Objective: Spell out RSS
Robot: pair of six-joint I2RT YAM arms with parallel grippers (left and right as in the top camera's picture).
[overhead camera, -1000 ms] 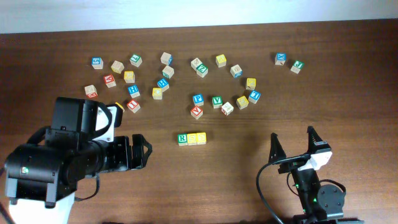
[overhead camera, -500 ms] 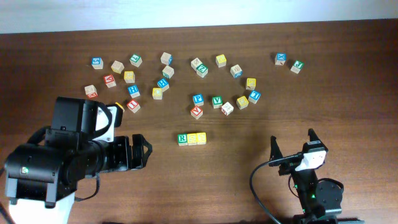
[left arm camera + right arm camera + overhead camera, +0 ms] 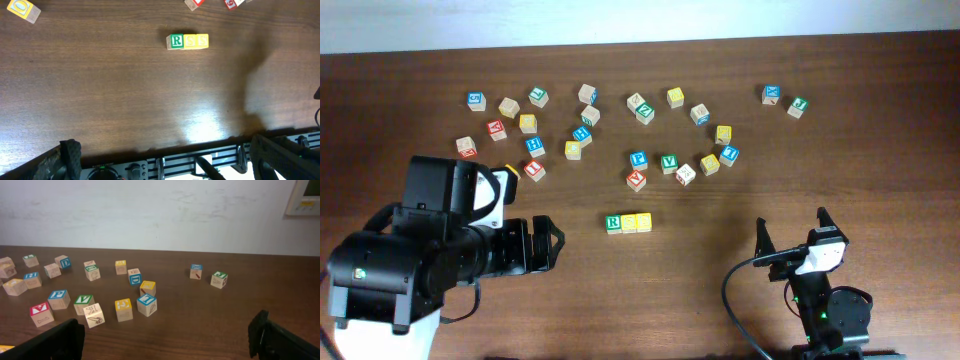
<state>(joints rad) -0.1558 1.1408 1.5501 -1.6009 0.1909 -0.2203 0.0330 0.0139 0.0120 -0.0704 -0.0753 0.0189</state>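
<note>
Where the row lies: R cube (image 3: pixel 613 223), yellow cube (image 3: pixel 629 222), second yellow cube (image 3: pixel 644 221), touching, midway across the table (image 3: pixel 900 140).
Left gripper (image 3: pixel 556 245): fingers wide, empty, left of the row.
Right gripper (image 3: pixel 790 226): fingers wide, empty, well right of the row.

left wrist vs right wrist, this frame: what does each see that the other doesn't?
Left wrist only: the RSS row, three cubes touching in a line. Right wrist only: the wall and many scattered cubes. A yellow sliver at its lower-left edge may be the row's end, but that cannot be told. Both: the table, and each its own open fingers, left pincer and right pincer.
</note>
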